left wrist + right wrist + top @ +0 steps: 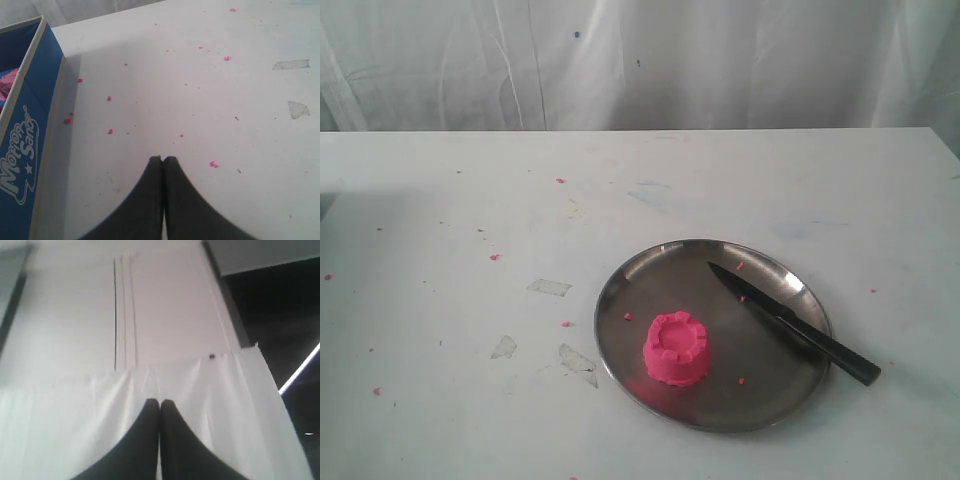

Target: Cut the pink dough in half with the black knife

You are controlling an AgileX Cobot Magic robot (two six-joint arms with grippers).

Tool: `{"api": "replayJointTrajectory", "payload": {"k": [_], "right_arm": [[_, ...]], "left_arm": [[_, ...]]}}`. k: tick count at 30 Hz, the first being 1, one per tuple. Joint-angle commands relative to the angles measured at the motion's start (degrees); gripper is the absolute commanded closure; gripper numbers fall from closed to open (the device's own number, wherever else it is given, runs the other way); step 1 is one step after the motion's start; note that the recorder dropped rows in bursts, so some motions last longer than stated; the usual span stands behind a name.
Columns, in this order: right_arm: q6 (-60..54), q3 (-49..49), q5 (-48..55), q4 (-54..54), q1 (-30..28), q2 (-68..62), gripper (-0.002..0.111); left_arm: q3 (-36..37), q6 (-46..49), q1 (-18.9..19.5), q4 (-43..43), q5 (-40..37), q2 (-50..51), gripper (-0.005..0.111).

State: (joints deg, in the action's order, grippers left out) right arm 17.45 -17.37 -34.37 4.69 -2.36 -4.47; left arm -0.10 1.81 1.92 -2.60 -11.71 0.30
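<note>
Exterior view, nearest first. Round steel plate (620,335) sits on the white counter (440,200), toward the near edge. All places below are given relative to this plate.

Pink dough (675,348): one whole castle-shaped lump with a notched rim, standing upright on the plate's near-left part. Uncut.

Black knife (790,322): lies flat across the plate's right side, apart from the dough. Pointed tip rests inside the plate toward its far side; the handle end overhangs the near-right rim onto the counter.

Pink crumbs (741,381): a few on the plate, more scattered over the counter left of and beyond it. Clear tape scraps (549,287) are stuck to the counter just left of the plate. White curtain (640,60) hangs behind the counter's far edge.

Neither arm shows in the exterior view.

Left claw (163,159): fingers pressed together, nothing between them, over crumb-speckled counter beside a blue box (35,135) lettered in white. Plate not in this view.

Right claw (159,401): fingers pressed together, holding nothing, aimed at white cloth and a pale panel; view blurred.
</note>
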Motion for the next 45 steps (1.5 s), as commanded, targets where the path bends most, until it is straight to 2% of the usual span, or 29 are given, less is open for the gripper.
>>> {"api": "replayJointTrajectory", "payload": {"k": [1, 4, 7, 10, 16, 21, 29, 32, 38, 39, 41, 45], "right_arm": [[-10.2, -1.9, 17.1, 12.1, -0.4, -8.0, 0.108], [-12.4, -1.9, 24.2, 12.0, 0.0, -15.0, 0.108], [-11.6, -1.9, 19.8, 11.6, 0.1, -21.4, 0.108], [-3.7, -1.9, 16.9, 11.4, 0.1, -26.7, 0.108], [-3.1, -4.2, 26.2, 13.4, 2.2, -34.3, 0.108], [-10.4, -11.6, 45.0, 13.4, 9.2, -39.8, 0.108], [-16.2, -18.3, 61.1, 15.3, 23.6, -51.6, 0.108], [-11.4, -20.4, 67.2, 20.6, 28.9, -56.9, 0.108], [9.2, -24.4, 85.6, 42.9, 40.4, -68.2, 0.108], [12.1, -24.8, 88.8, 46.3, 44.3, -71.4, 0.108], [12.4, -24.8, 88.5, 46.1, 48.1, -75.0, 0.108], [12.2, -24.8, 88.0, 46.4, 49.7, -80.3, 0.108]], "left_arm": [[0.1, -0.3, 0.0, 0.2, 0.2, -0.3, 0.107], [0.1, -0.3, 0.0, 0.2, 0.2, -0.3, 0.107], [0.1, -0.3, 0.0, 0.2, 0.2, -0.3, 0.107], [0.1, -0.3, 0.0, 0.2, 0.2, -0.3, 0.107], [0.1, -0.3, 0.0, 0.2, 0.2, -0.3, 0.107], [0.1, -0.3, 0.0, 0.2, 0.2, -0.3, 0.107], [0.1, -0.3, 0.0, 0.2, 0.2, -0.3, 0.107], [0.1, -0.3, 0.0, 0.2, 0.2, -0.3, 0.107], [0.1, -0.3, 0.0, 0.2, 0.2, -0.3, 0.107], [0.1, -0.3, 0.0, 0.2, 0.2, -0.3, 0.107], [0.1, -0.3, 0.0, 0.2, 0.2, -0.3, 0.107], [0.1, -0.3, 0.0, 0.2, 0.2, -0.3, 0.107]]}}
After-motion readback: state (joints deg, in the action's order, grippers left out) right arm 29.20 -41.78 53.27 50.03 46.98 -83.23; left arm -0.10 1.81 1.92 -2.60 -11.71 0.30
